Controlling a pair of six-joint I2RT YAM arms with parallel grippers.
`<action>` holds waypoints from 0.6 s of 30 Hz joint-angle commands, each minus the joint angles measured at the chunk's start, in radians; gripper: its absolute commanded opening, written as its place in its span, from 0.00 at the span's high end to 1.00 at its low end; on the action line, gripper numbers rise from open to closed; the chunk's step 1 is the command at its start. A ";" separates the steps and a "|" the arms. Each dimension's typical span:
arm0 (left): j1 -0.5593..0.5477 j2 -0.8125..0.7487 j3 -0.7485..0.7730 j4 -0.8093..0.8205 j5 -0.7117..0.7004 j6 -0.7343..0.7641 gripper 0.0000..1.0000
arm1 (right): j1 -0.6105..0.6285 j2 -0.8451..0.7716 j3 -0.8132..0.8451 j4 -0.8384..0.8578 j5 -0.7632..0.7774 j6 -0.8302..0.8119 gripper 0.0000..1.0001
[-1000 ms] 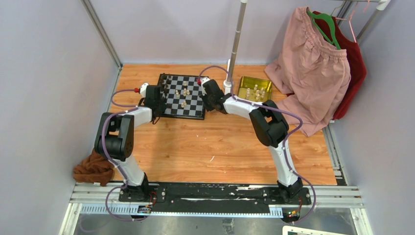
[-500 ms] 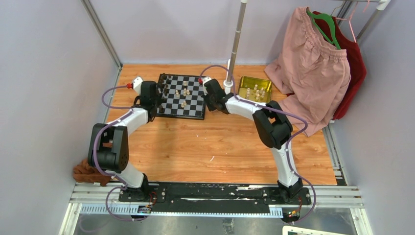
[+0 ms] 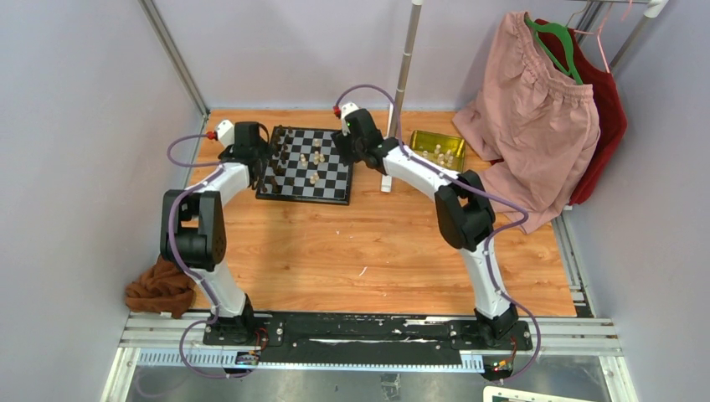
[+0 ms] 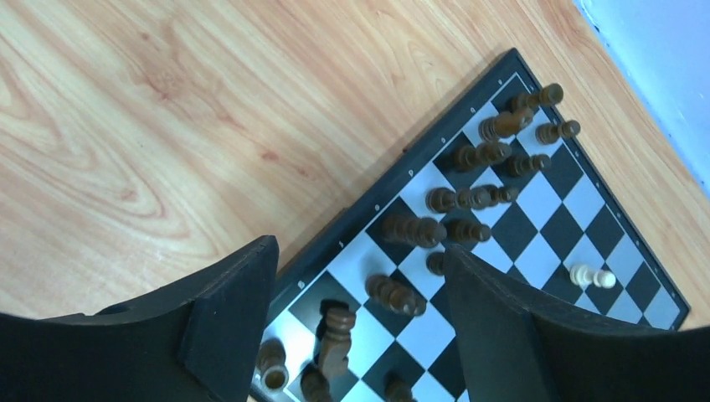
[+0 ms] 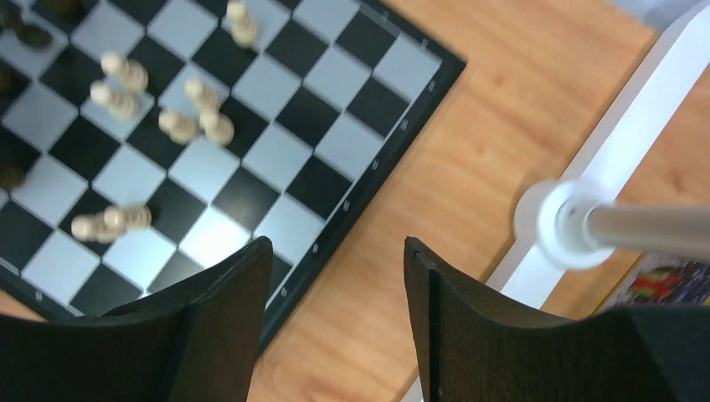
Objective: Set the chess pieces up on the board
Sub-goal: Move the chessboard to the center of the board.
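Rail and both arm bases sit nearest. A rumpled rust-brown cloth [image 3: 159, 289] lies just left of the left base, out of the work. A wood-grain tabletop [image 3: 377, 251] runs from there to the job.

The small square black-and-white checked board with thin black border [image 3: 307, 165] lies toward the far left of the table, between the two wrists. Probably it is set there so either arm can reach it.

The left gripper [image 4: 356, 276] hangs over the board's left edge, fingers spread wide with nothing between them. Dark brown turned chess pieces [image 4: 469, 201] stand packed along the two files on that edge, the side closest to the left arm. Those nearest the wrist camera are too crowded to tell upright from tipped.

The right gripper [image 5: 335, 260] hovers where the board's right border meets the wood, fingers equally wide and empty. Cream turned chess pieces [image 5: 201, 117] are scattered about mid-board. One blurred piece [image 5: 109, 222] seems to lie on its side. The squares along the right edge are bare.

Beyond stands a white upright pole [image 3: 402, 75], then a shiny gold rectangular tin [image 3: 439, 134] holding more cream figures [image 3: 434, 155]. The tin is likely the supply, and the right arm, being closer to it, likely handles the cream side. By this showing the dark side is well along and the cream hardly ranked.

Farthest back, a pink garment on a green hanger [image 3: 536, 117] plays no part.
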 commanded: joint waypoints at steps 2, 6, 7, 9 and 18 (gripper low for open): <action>0.035 0.098 0.095 -0.038 0.006 -0.026 0.22 | -0.048 0.126 0.199 -0.059 -0.009 -0.034 0.38; 0.069 0.172 0.130 -0.020 0.030 -0.079 0.23 | -0.071 0.246 0.376 -0.096 -0.032 -0.024 0.41; 0.078 0.186 0.126 0.003 0.045 -0.096 0.23 | -0.077 0.272 0.417 -0.101 -0.035 -0.023 0.43; 0.091 0.207 0.119 0.050 0.070 -0.133 0.24 | -0.087 0.322 0.482 -0.106 -0.043 -0.021 0.45; 0.112 0.244 0.082 0.186 0.093 -0.249 0.25 | -0.123 0.435 0.610 -0.029 -0.089 0.027 0.50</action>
